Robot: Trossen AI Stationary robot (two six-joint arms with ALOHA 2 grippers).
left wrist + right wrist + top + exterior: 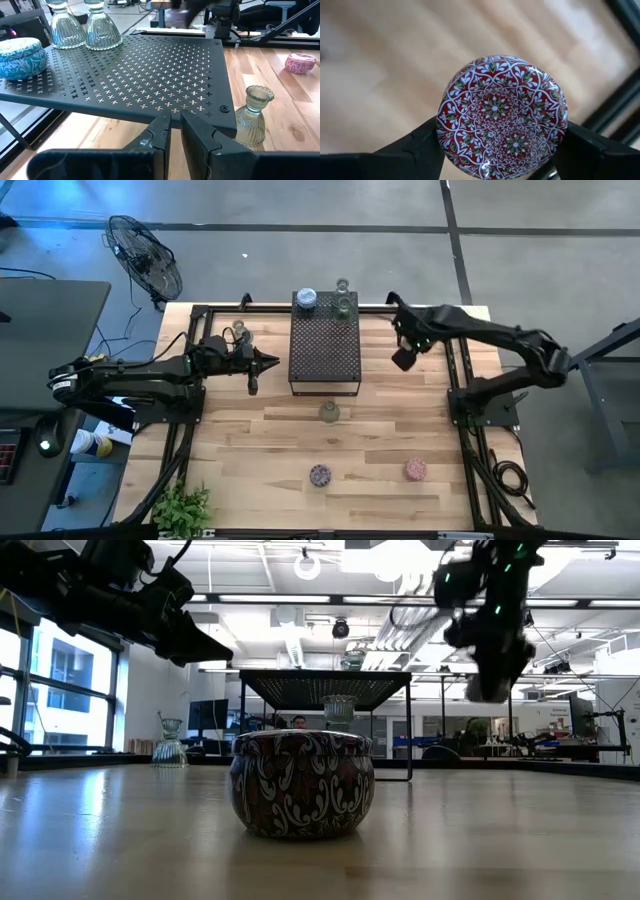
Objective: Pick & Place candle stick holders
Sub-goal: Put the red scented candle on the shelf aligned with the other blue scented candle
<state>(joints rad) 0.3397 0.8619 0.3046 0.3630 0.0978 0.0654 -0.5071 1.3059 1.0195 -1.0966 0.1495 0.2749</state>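
My right gripper (pixel 402 360) hangs right of the black perforated stand (pixel 325 345), shut on a round red-and-white patterned candle holder tin (pixel 502 117). On the stand's far end sit a blue tin (pixel 306 299) and two clear glass candle stick holders (pixel 65 30) (pixel 102 30). Another glass holder (pixel 329 413) stands on the table in front of the stand. A purple tin (pixel 319 475) and a pink tin (pixel 415 470) rest on the near part of the table. My left gripper (pixel 268 361) is shut and holds nothing, level beside the stand's left edge. My right gripper pinches the tin between its two fingers (pixel 420 145), on opposite sides of its round wall (pixel 442 127). The fingers come from above and point down. The tin sits level with its patterned lid up, lifted clear of the table.
A further glass holder (pixel 238 332) stands on the table left of the stand, behind my left arm. A potted plant (pixel 182 505) is at the near left corner. Bare wood lies between the stand and the near tins.
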